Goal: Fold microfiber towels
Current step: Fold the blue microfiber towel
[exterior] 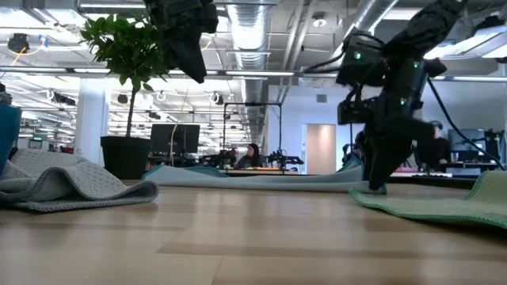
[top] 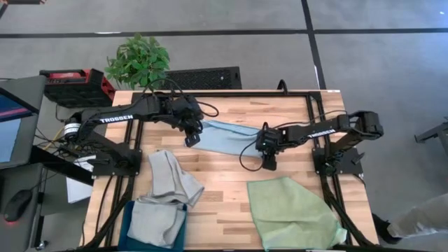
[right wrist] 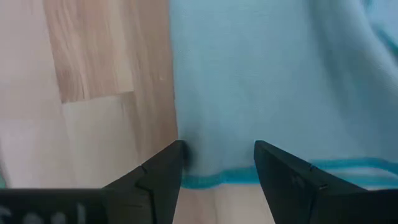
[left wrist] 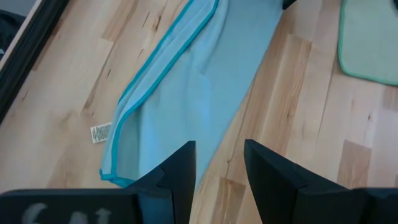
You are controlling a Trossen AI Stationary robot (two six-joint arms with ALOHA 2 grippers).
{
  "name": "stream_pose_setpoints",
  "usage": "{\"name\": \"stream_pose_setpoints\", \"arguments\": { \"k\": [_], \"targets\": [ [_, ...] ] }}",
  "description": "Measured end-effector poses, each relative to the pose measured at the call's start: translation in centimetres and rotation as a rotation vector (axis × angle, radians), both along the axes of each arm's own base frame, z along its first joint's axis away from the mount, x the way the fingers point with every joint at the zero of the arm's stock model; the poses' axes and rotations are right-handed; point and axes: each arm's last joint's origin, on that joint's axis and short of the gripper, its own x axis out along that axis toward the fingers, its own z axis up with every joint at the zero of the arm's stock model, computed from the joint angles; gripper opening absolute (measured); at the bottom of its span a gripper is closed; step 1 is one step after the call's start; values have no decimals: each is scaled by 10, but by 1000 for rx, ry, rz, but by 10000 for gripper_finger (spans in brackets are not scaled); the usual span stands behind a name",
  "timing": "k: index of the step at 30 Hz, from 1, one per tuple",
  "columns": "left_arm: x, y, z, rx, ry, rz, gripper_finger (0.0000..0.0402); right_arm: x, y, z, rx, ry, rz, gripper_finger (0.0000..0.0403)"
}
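The light blue towel [top: 227, 136] lies as a long folded strip on the wooden table, its teal hem [left wrist: 155, 68] showing. My left gripper [top: 191, 140] hangs open high over the strip's left end, nothing between its fingers [left wrist: 217, 168]. My right gripper [top: 269, 162] is open and low at the strip's right near corner, its fingers on either side of the hem [right wrist: 217, 179]. A light green towel [top: 290, 213] lies flat at the near right. A rumpled grey towel [top: 173, 178] lies at the near left. Another grey towel [top: 157, 222] rests on the teal bin [top: 128, 225]. My right gripper points steeply down over the blue towel's corner [right wrist: 205, 177], one finger at the side edge and one over the cloth. Whether the fingertips [exterior: 377, 187] touch the cloth, I cannot tell.
A potted plant [top: 138, 61] and a red box [top: 75, 84] stand beyond the table's far left corner. A white paper sheet [top: 77, 187] hangs off the left edge. Bare wood [top: 224, 189] lies between the grey and green towels.
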Motion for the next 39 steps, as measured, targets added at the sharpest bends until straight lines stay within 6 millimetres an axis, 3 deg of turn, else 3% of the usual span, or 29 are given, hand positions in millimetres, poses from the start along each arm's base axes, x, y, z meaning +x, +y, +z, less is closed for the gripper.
{"name": "stream_pose_setpoints", "arguments": {
  "k": [10,14,19,23,29,39],
  "targets": [
    [0,0,0,-8,-1,11,128,11,0,-16,23,22,-98,206],
    [0,0,0,-13,-2,18,128,15,-1,-9,27,15,-153,150],
    [0,-1,0,-24,-3,27,128,20,-2,6,36,31,-153,27],
    [1,-2,0,-30,-4,22,128,34,-7,31,14,5,-109,16],
    [1,-6,0,-30,-2,9,128,68,-20,63,-65,-105,21,9],
    [1,-9,-1,-34,5,1,128,143,-51,79,-178,-225,144,5]
  ]
}}
